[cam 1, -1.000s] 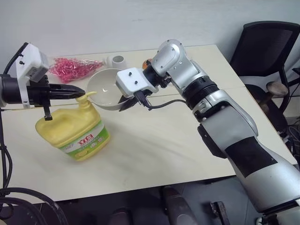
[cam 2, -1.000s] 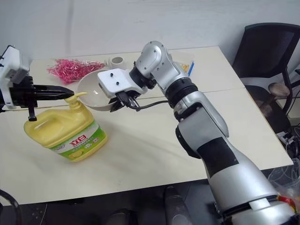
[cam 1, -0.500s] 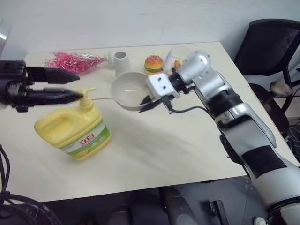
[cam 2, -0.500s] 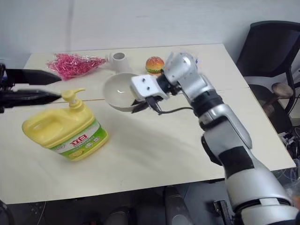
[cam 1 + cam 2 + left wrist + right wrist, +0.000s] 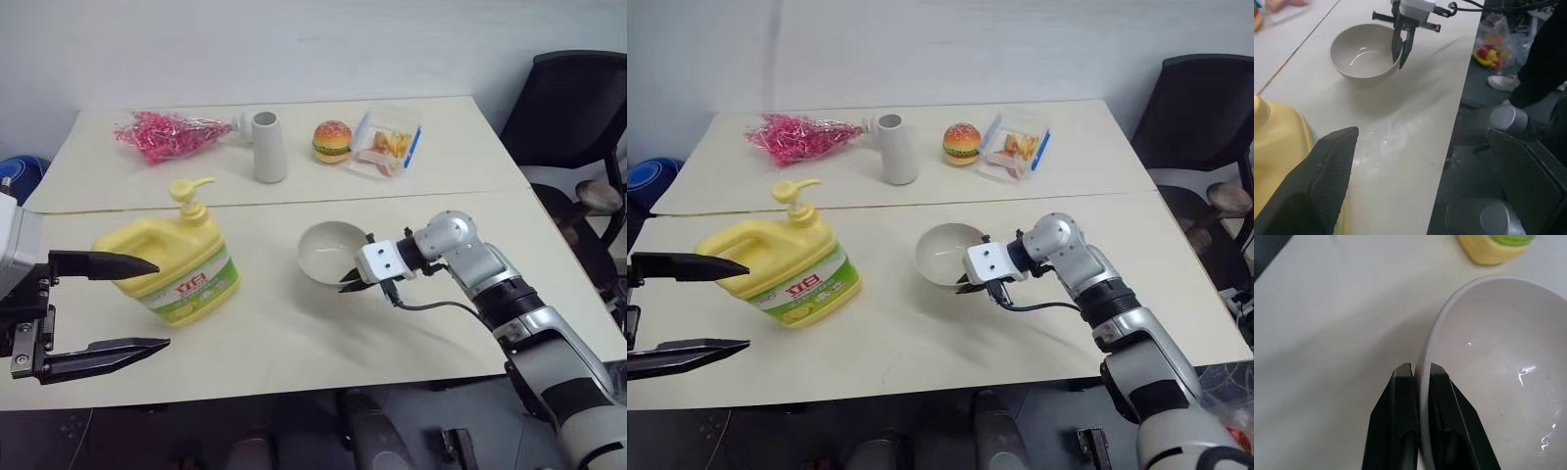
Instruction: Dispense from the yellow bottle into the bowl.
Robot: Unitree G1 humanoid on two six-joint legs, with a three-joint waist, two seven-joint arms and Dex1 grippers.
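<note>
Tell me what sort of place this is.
Probably an office or lab used for robot trials: pale desk-style tables pushed together against a plain wall, a black mesh office chair beside them, and props such as a toy burger.

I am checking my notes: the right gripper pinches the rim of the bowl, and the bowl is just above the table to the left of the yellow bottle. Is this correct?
Not quite: the bowl is to the right of the yellow bottle, as the left eye view shows. The right gripper does pinch its rim, just above the table.
</note>
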